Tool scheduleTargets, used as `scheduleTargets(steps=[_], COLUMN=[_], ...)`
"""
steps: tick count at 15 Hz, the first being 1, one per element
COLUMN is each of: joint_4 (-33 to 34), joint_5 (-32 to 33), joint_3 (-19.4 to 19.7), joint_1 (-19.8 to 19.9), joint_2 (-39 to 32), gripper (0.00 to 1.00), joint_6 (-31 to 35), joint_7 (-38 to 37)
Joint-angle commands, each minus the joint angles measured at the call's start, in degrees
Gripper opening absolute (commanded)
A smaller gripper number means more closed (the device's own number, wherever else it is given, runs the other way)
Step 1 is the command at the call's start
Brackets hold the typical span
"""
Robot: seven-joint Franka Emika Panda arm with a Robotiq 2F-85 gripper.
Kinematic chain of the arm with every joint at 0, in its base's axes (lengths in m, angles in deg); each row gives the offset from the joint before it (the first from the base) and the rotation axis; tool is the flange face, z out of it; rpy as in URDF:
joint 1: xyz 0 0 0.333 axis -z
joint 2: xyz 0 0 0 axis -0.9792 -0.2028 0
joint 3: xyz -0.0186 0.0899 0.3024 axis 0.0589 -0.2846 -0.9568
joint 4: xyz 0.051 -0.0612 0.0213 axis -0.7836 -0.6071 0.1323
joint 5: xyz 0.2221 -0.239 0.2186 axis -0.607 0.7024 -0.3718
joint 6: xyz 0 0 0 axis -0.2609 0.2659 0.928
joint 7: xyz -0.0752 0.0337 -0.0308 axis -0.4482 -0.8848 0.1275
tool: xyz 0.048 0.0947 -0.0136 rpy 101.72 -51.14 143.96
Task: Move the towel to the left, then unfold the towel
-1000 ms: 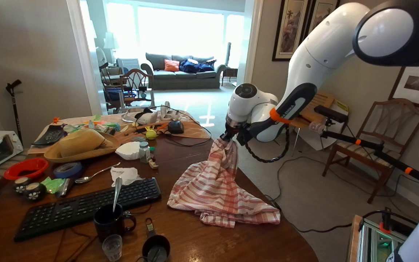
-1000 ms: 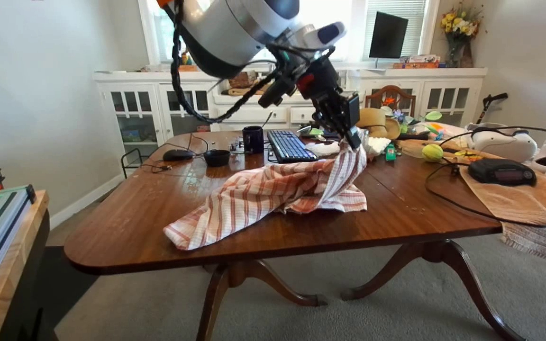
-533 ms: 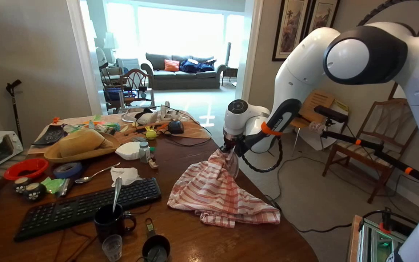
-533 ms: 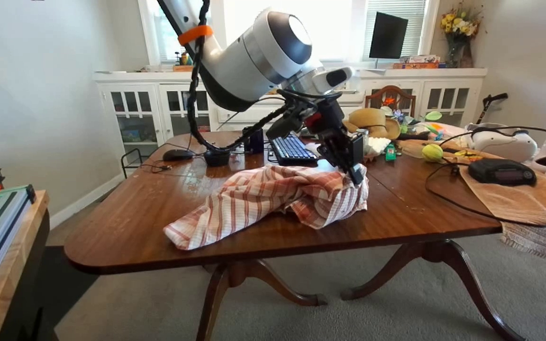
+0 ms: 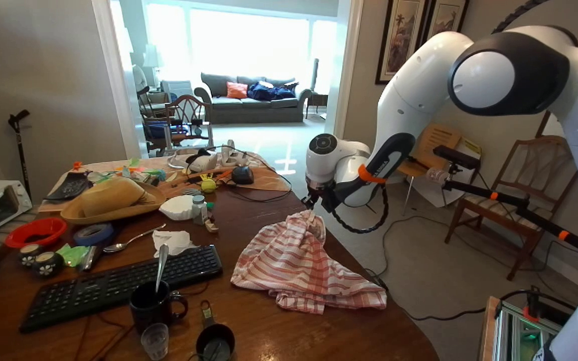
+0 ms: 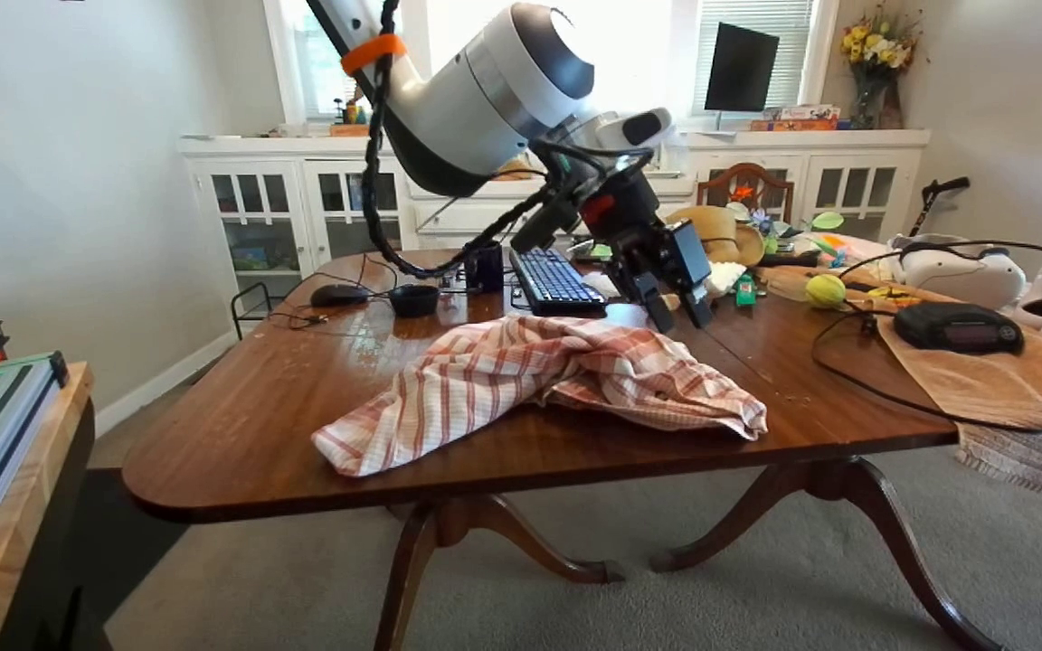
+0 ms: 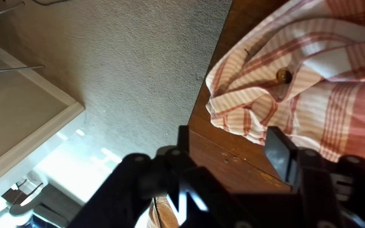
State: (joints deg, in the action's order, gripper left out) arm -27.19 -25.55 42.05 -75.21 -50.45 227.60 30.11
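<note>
The towel, white with red stripes, lies rumpled near the table's edge, with a raised fold on top. In an exterior view the towel spreads in a long heap along the near edge, one end flopped flat. My gripper hangs just above and behind that end, its two fingers apart and nothing between them. From the wrist, the towel fills the right side, folded over itself, while bare wood shows between the fingertips of the gripper. No cloth is held.
The keyboard, black mug, clear cup and black measuring cup share the table with the towel. A straw hat, white paper and a yellow ball lie farther along. The table's edge runs close beside the towel.
The gripper lowered the held towel end, then its fingers parted and let it go. The end dropped flat onto the table, and the gripper has risen slightly off the cloth.
</note>
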Motion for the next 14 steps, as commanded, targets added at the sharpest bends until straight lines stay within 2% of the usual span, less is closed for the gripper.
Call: scheduleTargets(steps=[1,2,7,11,14], joint_4=[-13.5,-16.4,-29.6,-35.4,-37.2], joint_5=[-1.6,-3.3,-9.6,-20.8,-27.3], joint_3=[-3.3,-3.1,-5.7,-7.8,-8.1], joint_1=[0.1,-0.7,-0.8,0.3,0.4], joint_2=[11.8,14.3,29.3,38.7,43.5], gripper=[0.95,1.0,1.0,1.0,1.0], joint_6=[-4.2,-4.8,-9.5,-13.8,-17.4], joint_7=[8.0,10.8,17.3,29.8,37.7])
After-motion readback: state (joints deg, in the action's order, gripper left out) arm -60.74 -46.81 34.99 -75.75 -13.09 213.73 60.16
